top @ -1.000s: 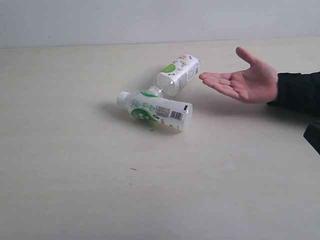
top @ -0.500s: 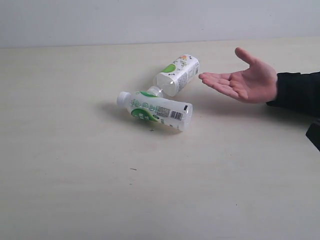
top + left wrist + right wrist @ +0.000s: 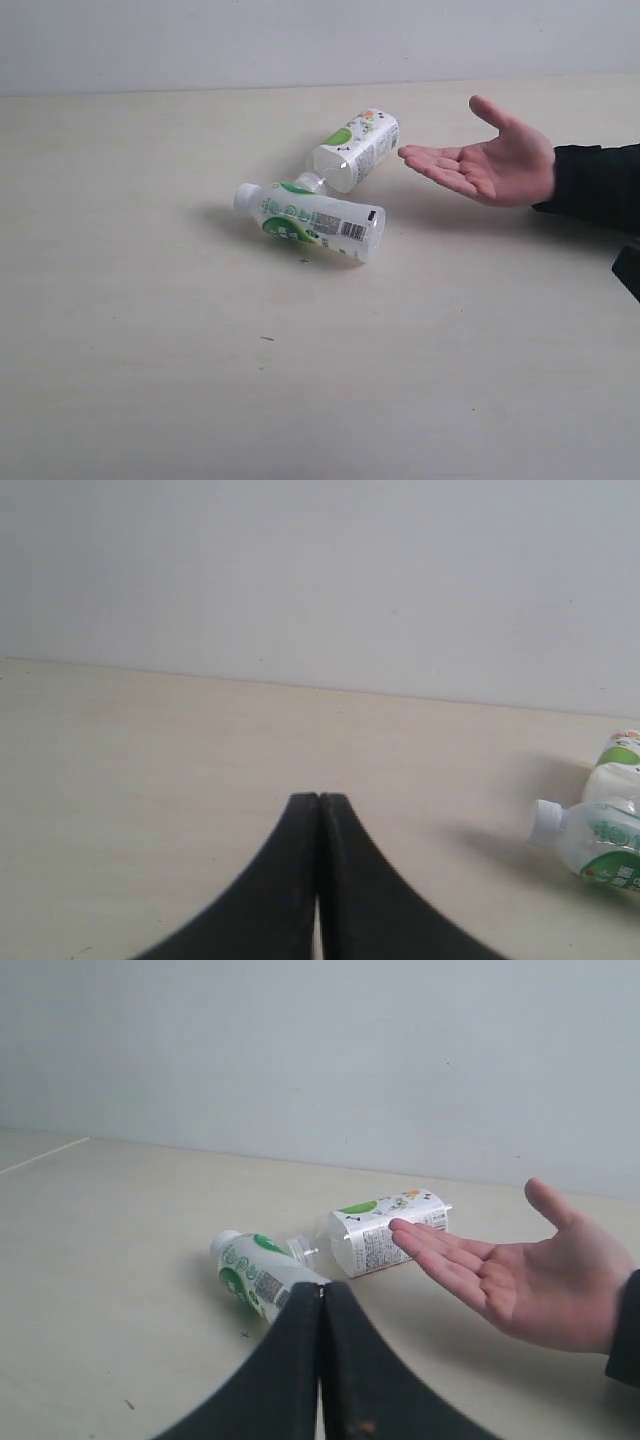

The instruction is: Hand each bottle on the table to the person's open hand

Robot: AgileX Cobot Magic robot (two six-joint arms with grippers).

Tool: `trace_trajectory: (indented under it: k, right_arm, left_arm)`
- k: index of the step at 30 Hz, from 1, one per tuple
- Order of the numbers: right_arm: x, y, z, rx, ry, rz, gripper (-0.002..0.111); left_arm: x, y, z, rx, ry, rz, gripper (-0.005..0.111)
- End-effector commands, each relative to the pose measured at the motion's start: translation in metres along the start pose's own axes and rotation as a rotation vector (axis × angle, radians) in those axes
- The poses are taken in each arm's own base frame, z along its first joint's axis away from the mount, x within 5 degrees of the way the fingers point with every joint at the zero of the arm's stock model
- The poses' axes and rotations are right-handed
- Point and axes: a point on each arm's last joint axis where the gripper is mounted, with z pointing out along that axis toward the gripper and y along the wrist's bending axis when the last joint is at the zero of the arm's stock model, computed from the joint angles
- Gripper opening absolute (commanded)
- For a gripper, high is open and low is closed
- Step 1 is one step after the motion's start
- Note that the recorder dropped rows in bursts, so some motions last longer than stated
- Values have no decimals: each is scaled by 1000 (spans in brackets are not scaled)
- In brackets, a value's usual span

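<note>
Two white-and-green labelled bottles lie on their sides on the table [image 3: 150,380]. The nearer bottle [image 3: 312,220] has a white cap pointing left. The farther bottle [image 3: 358,148] lies just behind it, close to the fingertips of the person's open hand [image 3: 490,160], which is held palm up at the right on a black-sleeved arm. My left gripper [image 3: 318,798] is shut and empty, well to the side of the nearer bottle [image 3: 600,842]. My right gripper [image 3: 322,1287] is shut and empty, in front of the nearer bottle [image 3: 252,1272] and the hand [image 3: 520,1275].
A black part of my right arm [image 3: 628,268] shows at the right edge of the exterior view. A pale wall [image 3: 300,40] stands behind the table's far edge. Small dark specks mark the tabletop.
</note>
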Motion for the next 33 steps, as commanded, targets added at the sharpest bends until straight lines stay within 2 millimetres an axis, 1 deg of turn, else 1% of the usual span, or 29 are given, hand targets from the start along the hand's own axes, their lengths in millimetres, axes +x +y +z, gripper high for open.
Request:
trace_trajectory:
  k: [1,4,6,7,11,16,18,20,21,23,26,28,29,30,31,32,33]
  right_arm:
    - [2,0,0,-2,3,-3,0]
    - [2,0,0,-2,3,-3,0]
    - [2,0,0,-2,3,-3,0]
    - [2,0,0,-2,3,-3,0]
    - [2,0,0,-2,3,-3,0]
    - [2,0,0,-2,3,-3,0]
    - [2,0,0,-2,3,-3,0]
    - [2,0,0,-2,3,-3,0]
    - [2,0,0,-2,3,-3,0]
    - [2,0,0,-2,3,-3,0]
    - [2,0,0,-2,3,-3,0]
    - [2,0,0,-2,3,-3,0]
    - [2,0,0,-2,3,-3,0]
    - [2,0,0,-2,3,-3,0]
    - [2,0,0,-2,3,-3,0]
    - [2,0,0,-2,3,-3,0]
    - [2,0,0,-2,3,-3,0]
  left_arm:
    - [0,0,-1,0,-7,-1,0]
    - [0,0,-1,0,-7,-1,0]
    - [-3,-1,-1,6,-32,31,0]
    - [-7,-2,-1,24,-83,40,0]
    - [-21,-8,-4,104,-237,-95,0]
    - [-39,-15,-11,198,-437,-106,0]
    - [-44,-17,-14,241,-498,-153,0]
    - [-52,-17,-19,267,-589,-204,0]
    - [-56,-16,-18,251,-598,-230,0]
    - [-79,-16,-16,210,-602,-207,0]
    - [-115,-21,5,185,-543,-181,0]
    - [-137,-25,30,176,-473,-155,0]
    - [-148,-30,62,170,-377,-92,0]
    - [-152,-32,79,169,-329,-53,0]
    - [-160,-37,109,170,-239,49,0]
    - [-161,-38,125,167,-186,108,0]
    - [-162,-39,153,152,-88,207,0]
